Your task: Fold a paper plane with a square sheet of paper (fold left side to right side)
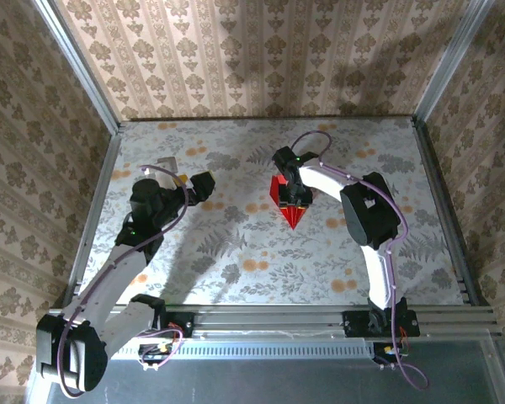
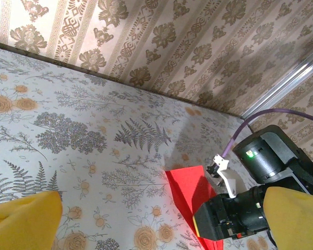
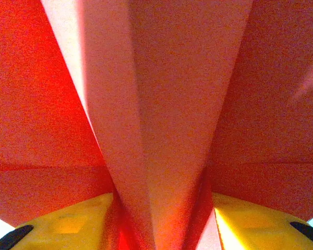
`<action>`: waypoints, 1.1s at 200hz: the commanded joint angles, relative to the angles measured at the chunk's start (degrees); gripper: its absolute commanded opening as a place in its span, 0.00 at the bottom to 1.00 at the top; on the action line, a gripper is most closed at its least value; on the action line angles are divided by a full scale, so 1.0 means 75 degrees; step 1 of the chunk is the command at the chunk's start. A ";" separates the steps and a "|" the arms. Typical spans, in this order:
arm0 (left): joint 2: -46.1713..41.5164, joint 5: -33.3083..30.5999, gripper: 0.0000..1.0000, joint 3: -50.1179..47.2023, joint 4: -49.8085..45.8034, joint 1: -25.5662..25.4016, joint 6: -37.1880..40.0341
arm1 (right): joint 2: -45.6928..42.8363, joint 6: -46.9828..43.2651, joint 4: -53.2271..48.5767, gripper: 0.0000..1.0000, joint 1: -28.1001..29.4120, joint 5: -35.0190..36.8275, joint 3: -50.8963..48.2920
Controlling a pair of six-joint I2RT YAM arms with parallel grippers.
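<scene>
The red paper plane (image 1: 293, 217) lies mid-table as a narrow dart, its tip toward the arms' bases. My right gripper (image 1: 295, 196) points down onto its wide end and hides part of it. In the right wrist view, the raised centre fold of the red paper (image 3: 161, 104) stands between the yellow fingers (image 3: 68, 224), which are parted on either side of it; the right gripper (image 3: 161, 229) is open. The left wrist view has the paper (image 2: 188, 185) beside the right arm's black gripper (image 2: 224, 219). My left gripper (image 1: 204, 185) hangs open to the left of the plane, well apart from it.
The floral table (image 1: 236, 261) is fenced by metal rails (image 1: 442, 194) and patterned walls. A purple cable (image 1: 307, 139) loops off the right wrist. There is free table on both sides of the plane.
</scene>
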 commanded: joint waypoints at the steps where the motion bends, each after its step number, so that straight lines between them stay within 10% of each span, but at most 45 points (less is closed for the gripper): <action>1: -0.0013 0.0082 1.00 0.0184 0.0065 0.0062 0.0043 | -0.0109 0.0257 0.0000 0.47 0.0041 0.0614 -0.0252; 220: -0.0010 0.0121 1.00 0.0169 0.0103 0.0060 0.0046 | -0.0980 0.0258 -0.0083 0.47 0.0243 0.0811 -0.0480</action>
